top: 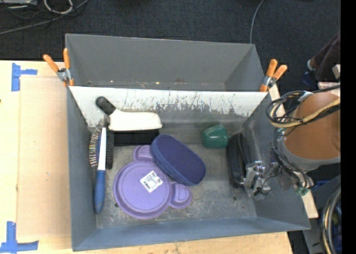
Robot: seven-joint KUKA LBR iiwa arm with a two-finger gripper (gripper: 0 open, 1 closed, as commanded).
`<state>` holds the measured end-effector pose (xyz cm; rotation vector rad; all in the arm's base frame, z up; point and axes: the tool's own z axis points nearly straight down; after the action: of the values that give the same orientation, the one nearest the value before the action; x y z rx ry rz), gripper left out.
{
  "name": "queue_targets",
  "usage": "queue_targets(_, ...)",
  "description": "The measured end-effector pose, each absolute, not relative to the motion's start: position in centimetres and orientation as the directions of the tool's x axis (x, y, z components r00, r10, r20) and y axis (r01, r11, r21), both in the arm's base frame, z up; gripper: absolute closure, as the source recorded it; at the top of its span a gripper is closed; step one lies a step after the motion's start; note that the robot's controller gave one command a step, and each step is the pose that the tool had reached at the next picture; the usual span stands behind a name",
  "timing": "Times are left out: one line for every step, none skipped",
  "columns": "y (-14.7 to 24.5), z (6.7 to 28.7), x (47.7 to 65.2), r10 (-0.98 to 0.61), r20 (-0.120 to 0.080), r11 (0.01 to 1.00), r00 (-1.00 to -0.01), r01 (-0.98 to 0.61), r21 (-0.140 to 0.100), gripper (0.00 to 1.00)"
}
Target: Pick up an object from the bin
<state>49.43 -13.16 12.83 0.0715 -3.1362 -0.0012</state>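
Observation:
My gripper is low at the bin's right side, against the sloping right wall. Just to its left lies a long black object, lengthwise along that wall and close to the gripper; whether they touch I cannot tell. A small green lump sits further left, towards the back. Nothing can be seen held in the gripper.
A dark blue oval case leans on a round purple lid with a white label in the middle. A blue-handled brush lies along the left wall. A white and black block brush lies at the back left.

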Motion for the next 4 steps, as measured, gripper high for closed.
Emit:
queue_targets(-15.4,13.6,49.8,-0.048,0.005,0.999,-0.999,-0.048,0.001,1.0)
queue_targets(-15.8,12.8,50.0,-0.021,0.007,1.0,-1.0,-0.021,0.003,1.0)
queue_targets(-11.9,9.5,47.5,-0.148,0.006,0.989,-0.989,-0.148,0.002,1.0)
queue_targets(-9.8,7.5,50.8,-0.032,0.003,0.999,-0.999,-0.032,0.0,1.0)
